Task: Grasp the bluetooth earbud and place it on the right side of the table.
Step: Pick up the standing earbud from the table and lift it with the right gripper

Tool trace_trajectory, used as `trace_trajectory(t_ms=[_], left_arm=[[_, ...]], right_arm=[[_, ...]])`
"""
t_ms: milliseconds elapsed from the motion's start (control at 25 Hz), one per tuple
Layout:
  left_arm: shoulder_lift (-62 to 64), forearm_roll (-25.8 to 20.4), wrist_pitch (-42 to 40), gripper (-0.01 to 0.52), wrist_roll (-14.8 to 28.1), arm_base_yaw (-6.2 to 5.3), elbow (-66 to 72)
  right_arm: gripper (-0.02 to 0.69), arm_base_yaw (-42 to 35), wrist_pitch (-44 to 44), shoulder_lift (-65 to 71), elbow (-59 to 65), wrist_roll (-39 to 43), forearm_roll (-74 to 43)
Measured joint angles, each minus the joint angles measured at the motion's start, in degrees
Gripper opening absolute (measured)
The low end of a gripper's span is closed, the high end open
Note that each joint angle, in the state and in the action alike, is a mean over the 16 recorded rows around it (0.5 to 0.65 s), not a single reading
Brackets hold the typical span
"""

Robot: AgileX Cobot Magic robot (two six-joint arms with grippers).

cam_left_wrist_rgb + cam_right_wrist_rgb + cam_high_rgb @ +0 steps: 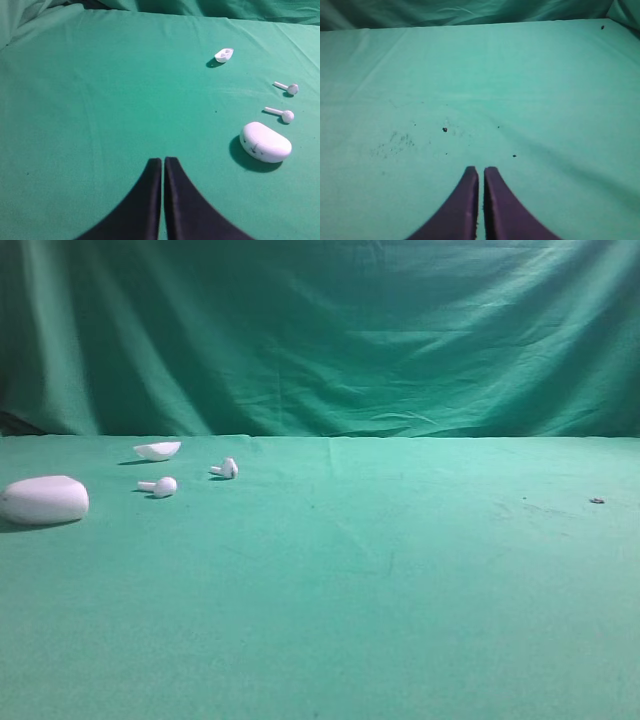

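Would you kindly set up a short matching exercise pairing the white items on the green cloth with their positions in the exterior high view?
Things:
1. Large oval white case
2. White shallow shell-shaped piece
3. Small dark speck

Places:
A. far right of the green cloth table
B. far left edge
C. farthest back of the white group

Pairs: 1-B, 2-C, 3-A

The table (400, 590) was covered in green cloth; on its left were laid a white case (44, 500), two earbuds (160, 486) (226, 469) and a shell-shaped piece (158, 450).
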Motion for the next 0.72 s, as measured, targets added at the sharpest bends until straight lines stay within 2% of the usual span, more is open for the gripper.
trace_trajectory(t_ms=[520,720], left_arm=[[0.0,0.0,0.0,0.000,0.0,0.00,0.0],[0.0,0.0,0.0,0.000,0.0,0.00,0.0]], right_arm=[[0.000,0.0,-0.1,0.0,0.0,-0.1,-0.9],[0.000,0.0,-3.1,0.0,0.0,0.6,-1.5]])
